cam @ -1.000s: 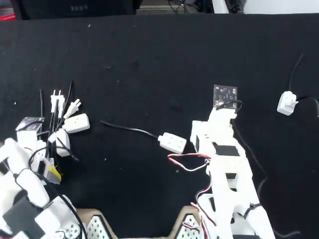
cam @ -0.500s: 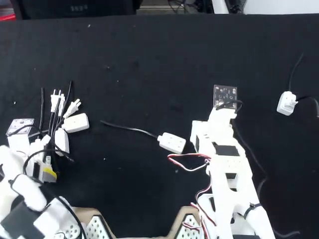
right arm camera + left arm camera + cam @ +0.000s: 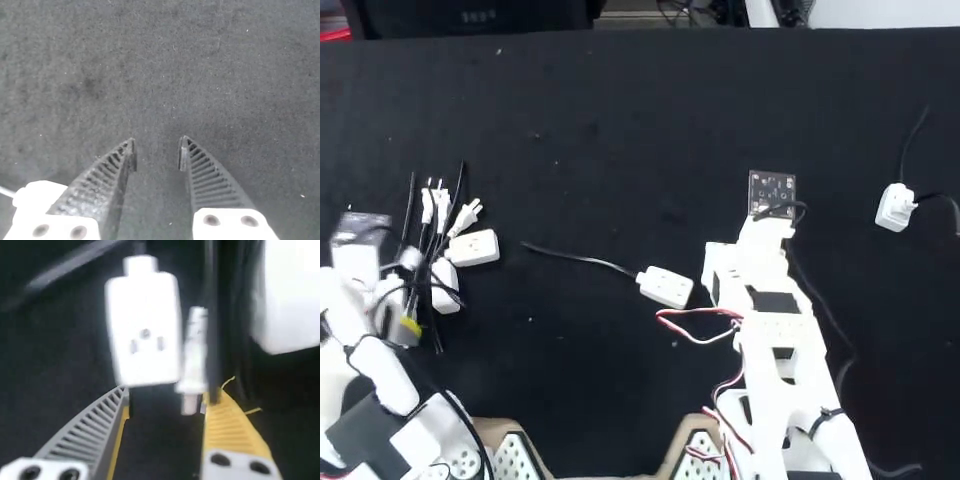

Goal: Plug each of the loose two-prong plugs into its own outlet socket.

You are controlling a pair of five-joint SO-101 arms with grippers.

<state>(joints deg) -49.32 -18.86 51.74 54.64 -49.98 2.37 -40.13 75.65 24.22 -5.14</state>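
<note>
Left gripper (image 3: 165, 399): spread, pinching nothing; at 8 o'clock on the table (image 3: 620, 90).
Plug (image 3: 193, 360): just inside one finger, beside black cords (image 3: 220, 315).
Socket (image 3: 142, 330): face up, just ahead of the fingertips.
Loose plugs (image 3: 442, 206): bunched at 9 o'clock.
Right gripper (image 3: 157, 150): spread, holding nothing, over bare cloth.
Middle socket (image 3: 667, 286): at 9 o'clock of the right arm (image 3: 775, 330).
Far socket (image 3: 894, 207): at 3 o'clock, well apart.

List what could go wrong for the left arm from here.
1. The left end effector stands open right beside the black cords; closing could pinch a cord instead of the plug.
2. The plug, cords and outlet socket lie crowded together, so lifting the plug might snag a cord and drag the outlet socket askew.
</note>
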